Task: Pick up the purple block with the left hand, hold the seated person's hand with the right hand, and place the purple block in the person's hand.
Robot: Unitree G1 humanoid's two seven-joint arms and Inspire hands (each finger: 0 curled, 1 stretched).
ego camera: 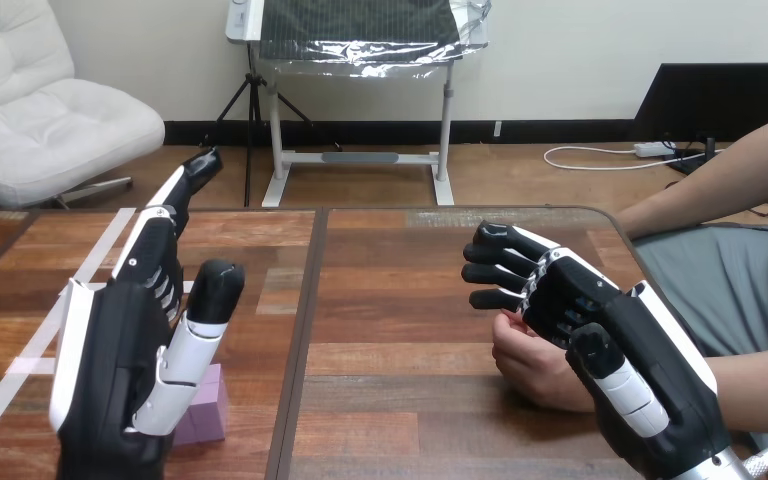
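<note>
The purple block [207, 409] lies on the wooden table [400, 300] near its front left, partly hidden behind my left hand [125, 340]. That hand stands just left of the block and in front of it, open, fingers straight and pointing away, thumb raised above the block. My right hand [600, 320] is at the right, held above the person's hand [535, 368], which rests on the table below and left of my palm. The two do not touch; I do not hold it.
The person's forearm [760, 375] comes in from the right edge. Their other arm [720, 190] hangs beyond the table's far right corner. A strip of pale tape [80, 285] runs across the table's left part.
</note>
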